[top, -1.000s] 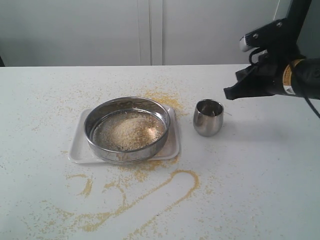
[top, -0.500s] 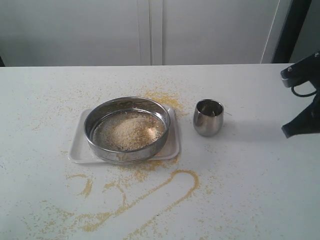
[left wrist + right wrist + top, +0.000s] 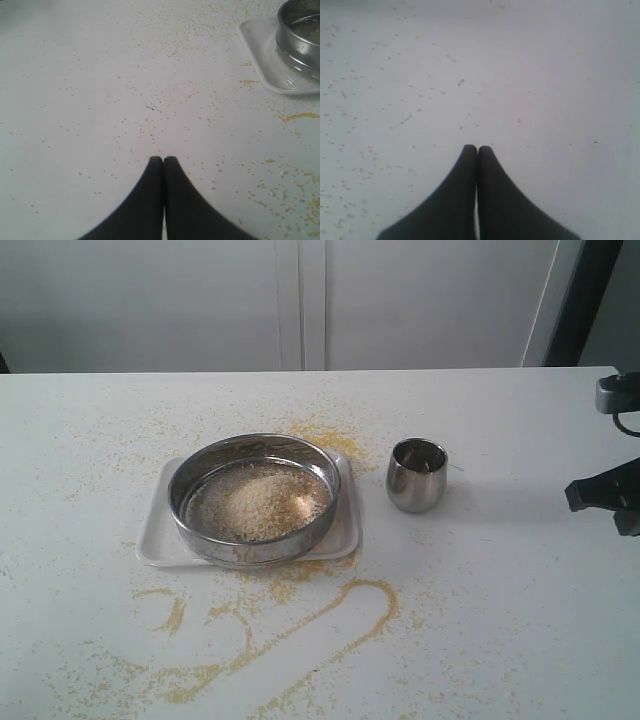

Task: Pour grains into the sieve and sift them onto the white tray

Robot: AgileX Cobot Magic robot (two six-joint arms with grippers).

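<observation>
**Exterior view.** This view shows the whole layout. One sieve (image 3: 250, 545) sits on one white tray (image 3: 155, 540), inside its rim, left of centre on the worktop (image 3: 520, 590). The grains (image 3: 262, 502) lie as a single pale heap on the sieve mesh. One steel cup (image 3: 417, 475) stands upright near the tray, on its right, not touching it. Loose yellow granules (image 3: 300, 630) are scattered over the worktop, with curved trails in front of the tray. Only part of the right arm (image 3: 605, 490) shows, at the right edge, well apart from the cup.

**Left wrist view.** This view adds the left gripper (image 3: 163, 159), which the exterior view does not show. Its jaws are clenched tip to tip and grasp nothing, over worktop dotted with granules. One corner of the tray and part of the sieve wall come partly into view, well apart from the tips.

**Right wrist view.** The right gripper (image 3: 477, 148) also has its jaws clenched together and empty, above worktop carrying only sparse granules. The closed tips are seen best in this view.
</observation>
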